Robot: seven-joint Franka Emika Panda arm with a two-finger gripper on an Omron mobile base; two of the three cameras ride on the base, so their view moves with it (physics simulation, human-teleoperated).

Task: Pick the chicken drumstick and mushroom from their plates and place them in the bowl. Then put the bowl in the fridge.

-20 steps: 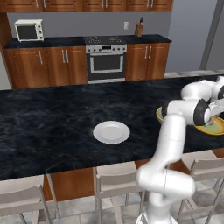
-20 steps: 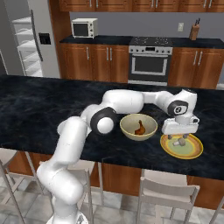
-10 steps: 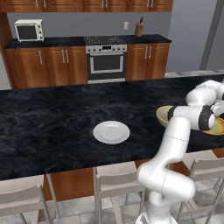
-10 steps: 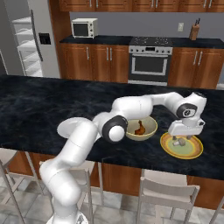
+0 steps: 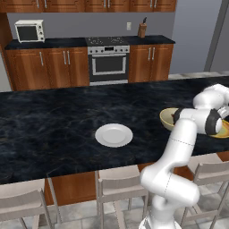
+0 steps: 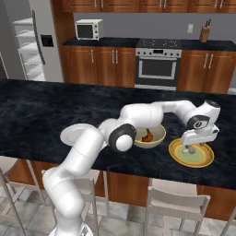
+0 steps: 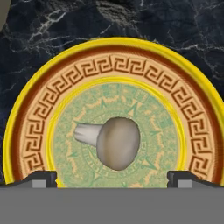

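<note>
Since the earlier frame the gripper (image 6: pixel 192 148) is lowered, jaws wide, empty, over the mushroom (image 7: pixel 114 142) at centre frame on the yellow-green plate (image 7: pixel 131 57). Drumstick (image 6: pixel 147 136) is already bowled (image 6: pixel 159 139); mushroom and fridge (image 6: pixel 27 46), upper left, remain.

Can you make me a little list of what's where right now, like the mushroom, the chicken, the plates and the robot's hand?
mushroom: lying on its side in the middle of the patterned plate
chicken drumstick: already in the bowl
white plate: bare, on the dark counter
gripper: open, just above the mushroom, a fingertip on each side, not gripping it
fridge: door open, across the kitchen
left to do: mushroom into bowl, bowl into fridge
</note>
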